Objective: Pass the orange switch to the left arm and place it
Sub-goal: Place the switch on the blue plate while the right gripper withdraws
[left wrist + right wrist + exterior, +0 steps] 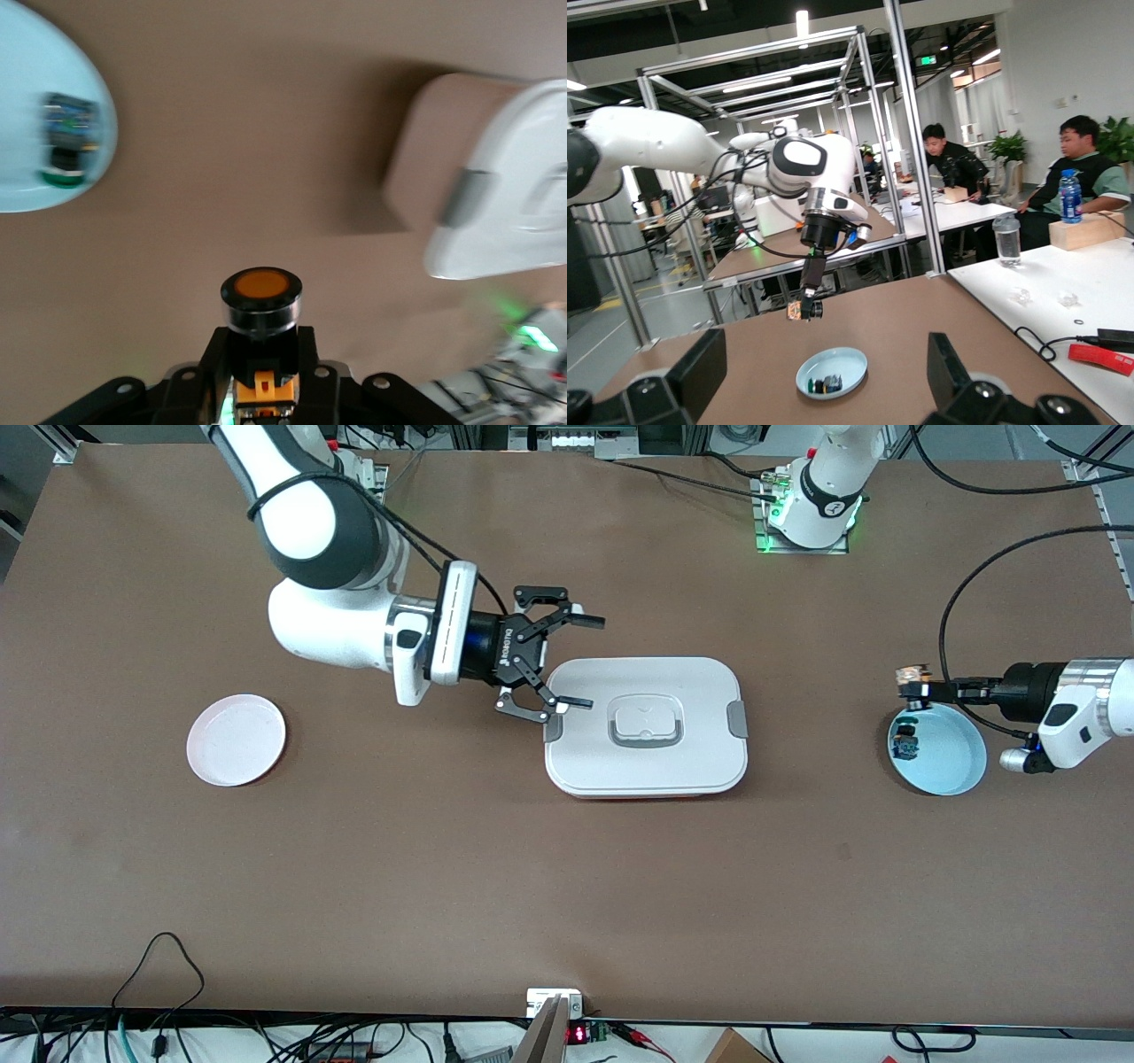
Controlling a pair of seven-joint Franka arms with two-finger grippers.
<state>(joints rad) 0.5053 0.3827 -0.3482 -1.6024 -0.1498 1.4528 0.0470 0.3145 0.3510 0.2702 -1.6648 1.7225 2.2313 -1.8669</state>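
The orange switch (pixel 912 676) (pixel 261 301) is held in the air by my left gripper (pixel 921 685) (pixel 261 354), which is shut on its body, high over the rim of the light blue dish (pixel 961 771). Its orange button cap faces the left wrist camera. My right gripper (pixel 586 662) (pixel 826 345) hangs open and empty over the white box (pixel 647 779) at the edge toward the right arm's end. In the right wrist view the switch (pixel 804 309) and left gripper (pixel 808 297) hang above the dish (pixel 855 354).
A second small switch with a blue-green body (pixel 905 742) (pixel 66 142) lies in the blue dish. A pink plate (pixel 236 740) sits toward the right arm's end of the table. The box (pixel 505 195) stands mid-table between the two dishes.
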